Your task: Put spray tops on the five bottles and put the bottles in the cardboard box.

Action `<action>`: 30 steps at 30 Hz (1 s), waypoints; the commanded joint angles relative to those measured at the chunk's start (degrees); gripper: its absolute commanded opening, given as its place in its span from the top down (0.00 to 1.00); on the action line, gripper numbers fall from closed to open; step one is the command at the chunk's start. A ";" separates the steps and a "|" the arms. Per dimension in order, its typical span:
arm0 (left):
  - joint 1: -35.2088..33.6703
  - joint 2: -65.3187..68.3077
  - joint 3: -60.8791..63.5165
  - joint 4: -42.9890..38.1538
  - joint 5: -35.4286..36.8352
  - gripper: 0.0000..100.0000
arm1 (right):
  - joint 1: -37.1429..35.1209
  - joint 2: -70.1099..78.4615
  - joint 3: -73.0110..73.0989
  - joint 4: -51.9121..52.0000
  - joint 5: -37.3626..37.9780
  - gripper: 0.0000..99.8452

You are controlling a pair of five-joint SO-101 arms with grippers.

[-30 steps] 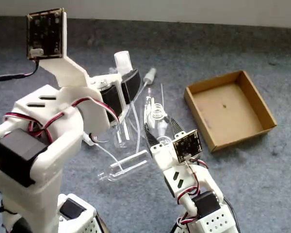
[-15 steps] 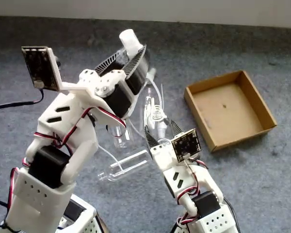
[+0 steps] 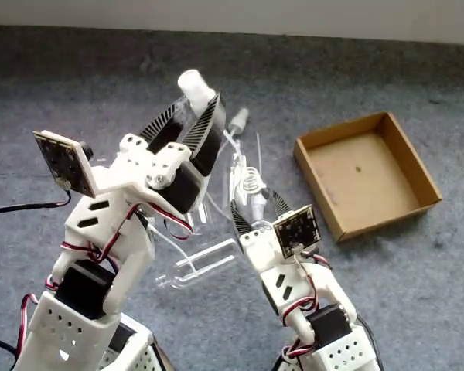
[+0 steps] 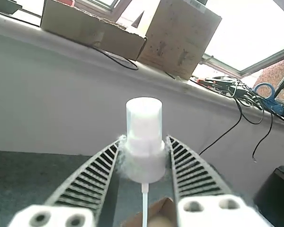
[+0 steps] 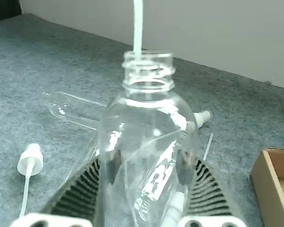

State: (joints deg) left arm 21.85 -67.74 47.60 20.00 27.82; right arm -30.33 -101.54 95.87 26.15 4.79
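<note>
Left gripper (image 3: 195, 108) raised high over the grey worktop (image 3: 417, 294), fingers (image 4: 97, 168) clamped on the collar of a white spray top (image 4: 143, 137), cap uppermost, thin dip tube (image 4: 144, 203) hanging straight down from it. Right gripper (image 3: 257, 210) lower and just beside, fingers (image 5: 80, 189) closed around the body of a clear bottle (image 5: 149, 137), held upright with its threaded neck open. Lower end of the dip tube right at that open mouth, as seen from the right wrist; spray top itself well above the neck, not seated on it. Flat on the worktop between the two arm bases, a second clear bottle (image 3: 197, 267), lying on its side. Beyond the held bottle, a loose spray top (image 3: 238, 120) on the worktop, its tube trailing back toward the arms. Near the right fingers, another loose spray top (image 5: 29, 158), also lying down. Off to the right arm's side, the cardboard box (image 3: 363, 174), open-topped, bare brown floor showing, well apart from both grippers and from the held bottle
</note>
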 commanded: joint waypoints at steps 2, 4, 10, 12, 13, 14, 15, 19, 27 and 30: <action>4.88 -3.47 5.05 -1.49 -0.53 1.00 | -0.04 -1.19 9.36 0.04 0.00 0.92; 7.87 -4.35 7.43 -1.49 -0.79 1.00 | -0.04 -1.19 9.36 0.13 0.00 0.92; 5.23 -6.29 5.76 -1.58 -0.97 1.00 | -0.04 -1.19 9.36 0.13 0.00 0.92; 2.33 -6.55 3.21 -1.58 -0.97 1.00 | -0.04 -1.19 9.36 0.13 0.00 0.92; 1.19 -6.64 1.98 -1.58 -0.97 1.00 | -0.04 -1.19 9.36 0.13 0.00 0.92; 0.31 -6.73 0.75 -1.58 -0.88 1.00 | -0.04 -1.19 9.36 0.13 0.00 0.92; -0.22 -6.73 -0.13 -1.58 -0.79 1.00 | -0.04 -1.19 9.36 0.13 0.00 0.92; -0.66 -6.64 -1.80 -1.76 -0.62 1.00 | -0.04 -1.19 9.36 0.13 0.00 0.92; -0.48 -6.11 2.68 -12.40 -0.62 1.00 | -0.04 -1.19 9.36 0.22 0.00 0.92; -0.57 -6.20 4.62 -12.31 -0.62 1.00 | -0.04 -1.19 9.36 0.22 0.00 0.92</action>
State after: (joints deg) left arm 21.67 -74.33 51.12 9.45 27.30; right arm -30.33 -101.54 95.87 26.15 4.79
